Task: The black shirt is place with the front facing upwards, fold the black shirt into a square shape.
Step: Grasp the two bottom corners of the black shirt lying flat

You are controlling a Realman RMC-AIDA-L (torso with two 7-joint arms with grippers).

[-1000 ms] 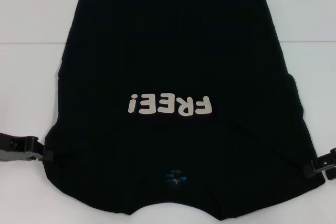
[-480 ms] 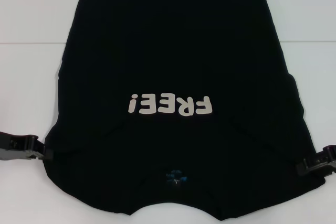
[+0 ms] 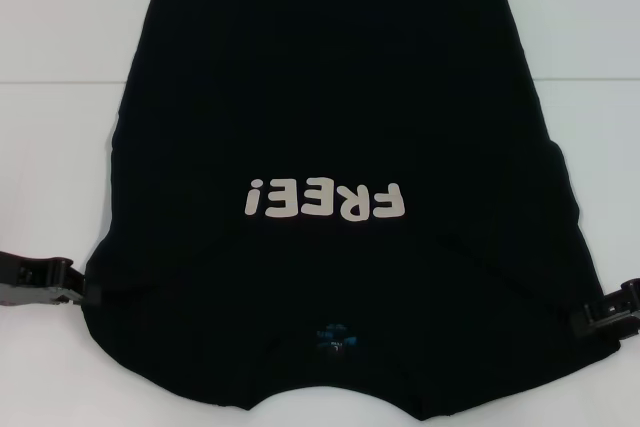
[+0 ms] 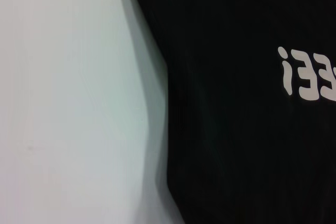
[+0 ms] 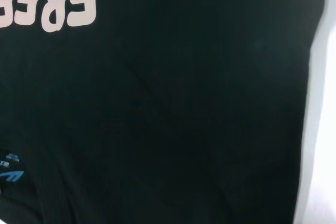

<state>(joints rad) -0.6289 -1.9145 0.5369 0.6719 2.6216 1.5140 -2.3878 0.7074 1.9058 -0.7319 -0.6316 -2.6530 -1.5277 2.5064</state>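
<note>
The left gripper (image 3: pixel 85 292) sits low at about 8 o'clock in the head view, its black body reaching in flat and nearly level from the left frame edge, the tip touching the left edge of the black shirt (image 3: pixel 330 97) near the shoulder. Whether its fingers are apart or pinched on cloth cannot be told; the tip merges with the dark fabric. The right gripper (image 3: pixel 585 322) mirrors it at about 4 o'clock, coming in from the right frame edge with a slight upward tilt toward its wrist, its tip against the shirt's right edge. Its finger state cannot be told either.

Between the two grippers the shirt lies spread on the white table (image 3: pixel 60 47), front up, filling most of the head view. The neck end is nearest the robot at 6 o'clock, with a small blue mark (image 3: pixel 333 339) there, and the hem runs straight across at 12 o'clock. The pale "FREE!" lettering (image 3: pixel 322 200) reads upside down from the head camera, just below centre. Soft creases run from the lettering out toward both shoulders.

The left wrist view shows the shirt's edge against bare table (image 4: pixel 68 103), with part of the lettering (image 4: pixel 307 77). The right wrist view shows mostly black cloth (image 5: pixel 199 119), part of the lettering (image 5: pixel 52 3) and the blue mark (image 5: pixel 10 171).
</note>
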